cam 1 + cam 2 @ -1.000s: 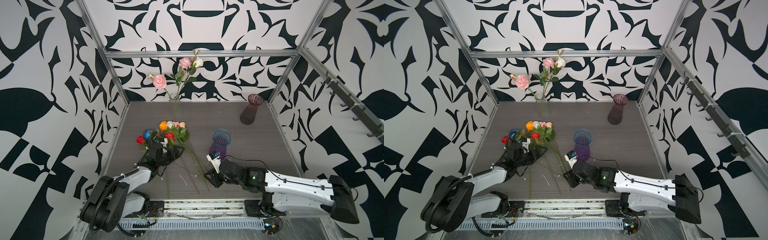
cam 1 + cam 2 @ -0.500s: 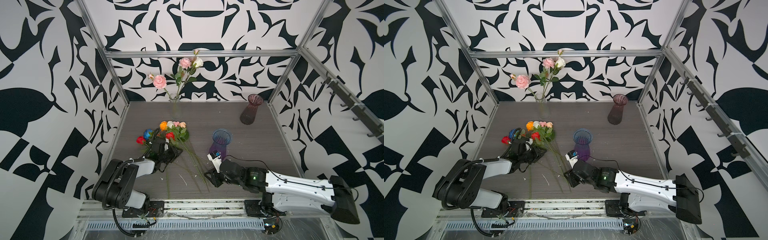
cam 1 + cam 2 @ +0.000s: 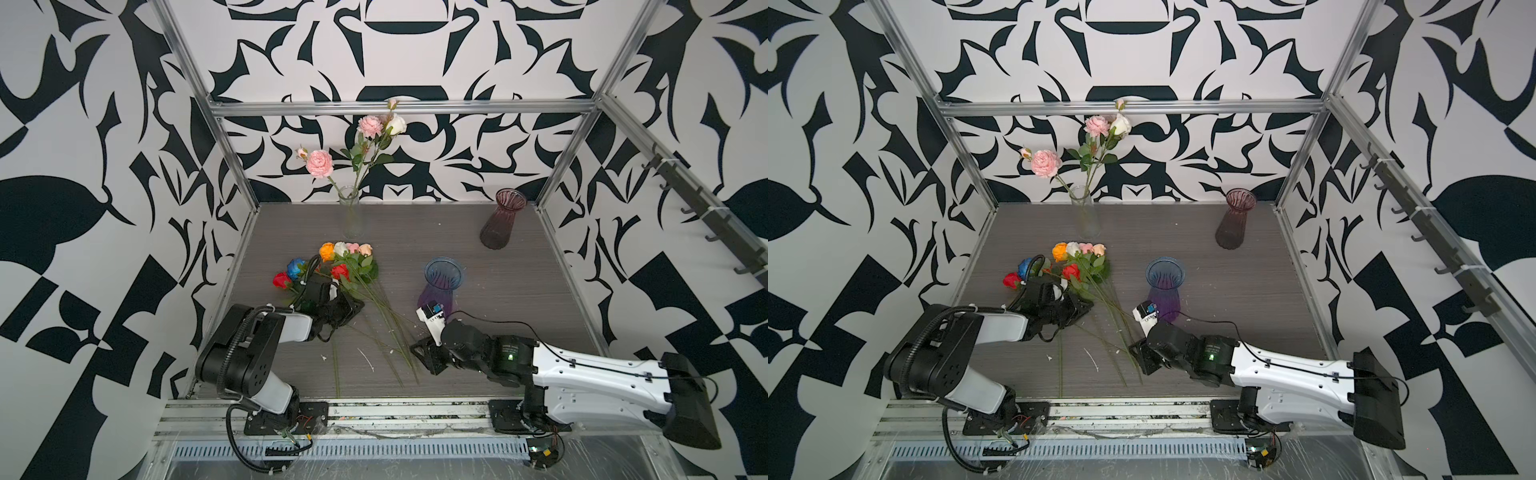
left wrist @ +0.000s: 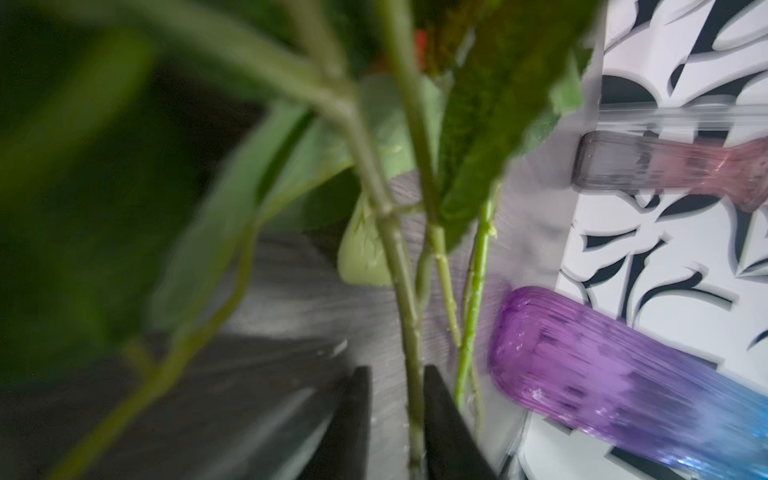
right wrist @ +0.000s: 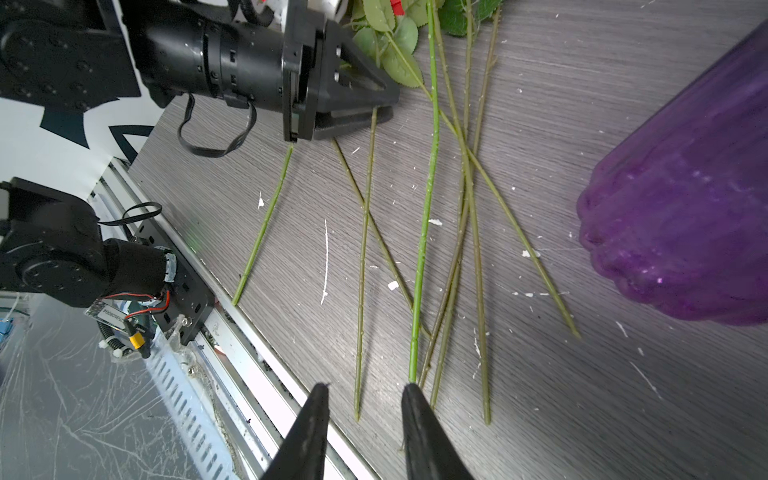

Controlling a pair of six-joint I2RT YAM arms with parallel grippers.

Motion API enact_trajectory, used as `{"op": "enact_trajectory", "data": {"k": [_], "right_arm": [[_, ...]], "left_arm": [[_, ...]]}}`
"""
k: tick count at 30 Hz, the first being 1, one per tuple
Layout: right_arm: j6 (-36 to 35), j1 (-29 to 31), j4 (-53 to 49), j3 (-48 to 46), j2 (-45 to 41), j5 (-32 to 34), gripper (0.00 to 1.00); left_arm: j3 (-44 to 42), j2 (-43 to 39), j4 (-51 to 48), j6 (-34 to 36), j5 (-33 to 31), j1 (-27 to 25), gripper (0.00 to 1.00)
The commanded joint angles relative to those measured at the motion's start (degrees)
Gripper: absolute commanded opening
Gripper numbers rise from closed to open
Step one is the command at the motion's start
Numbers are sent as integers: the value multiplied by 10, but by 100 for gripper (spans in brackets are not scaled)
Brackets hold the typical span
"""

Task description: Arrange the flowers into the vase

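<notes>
Currently your left gripper (image 4: 397,374) is closing on one stem (image 4: 402,291) within the flowers (image 3: 353,266) heaped on the table (image 3: 519,291) near the purple vase (image 3: 440,291); crossed stems may snag and drag along. Your right gripper (image 5: 363,415) gapes empty.

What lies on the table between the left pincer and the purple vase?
Loose green flower stems lie crossed between the left pincer and the purple vase; the right wrist view shows this best, both top views too.

I find no legible text, brand or number here. One small white tag (image 5: 109,318) carries print too fine for me to read.
</notes>
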Motion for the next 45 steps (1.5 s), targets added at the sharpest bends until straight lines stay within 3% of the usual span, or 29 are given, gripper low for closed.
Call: {"op": "enact_trajectory", "data": {"k": [1,11,16,20,28,35,40,45], "right_arm": [[7,0,11,-3,-18,15,34],[8,0,9,-3,-16,16,33],[12,0,8,-8,-27,20,33],[14,0,8,-13,-35,26,33],[18,0,11,-20,-46,30,33],[21,0,13,-28,-60,34,33],[20,0,13,-26,-57,33,33],[13,0,15,-14,-34,23,35]], "left_arm": [[6,11,25,-7,25,8,0],[-30,-61,7,-10,-24,15,0],[-9,-202,-180,32,-117,18,0],[78,-286,-371,116,-194,18,0],[250,-309,-581,240,-265,18,0],[298,-296,-656,285,-280,18,0],[338,-242,-728,310,-262,18,0],[284,-268,-679,293,-212,18,0]]}}
